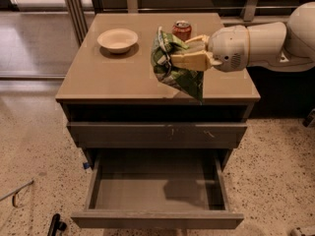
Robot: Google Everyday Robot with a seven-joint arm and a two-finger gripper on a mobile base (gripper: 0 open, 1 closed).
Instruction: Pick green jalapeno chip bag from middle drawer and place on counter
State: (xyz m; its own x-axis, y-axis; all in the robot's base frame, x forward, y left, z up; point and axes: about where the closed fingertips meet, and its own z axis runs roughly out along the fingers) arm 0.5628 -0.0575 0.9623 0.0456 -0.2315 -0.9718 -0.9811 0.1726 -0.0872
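Note:
My gripper [184,54] is shut on the green jalapeno chip bag [173,68] and holds it above the tan counter [113,73], right of its middle. The bag hangs crumpled, with its lower corner pointing toward the counter's front edge. The white arm comes in from the right. The middle drawer [157,219] stands pulled out below and shows an empty grey-brown floor. Above it is a shut drawer front [123,134] with small pale scratch marks.
A red soda can [181,30] stands at the back of the counter, just behind the bag. A pale bowl [117,39] sits at the back left. Speckled floor surrounds the cabinet. A dark object [56,225] lies on the floor at the lower left.

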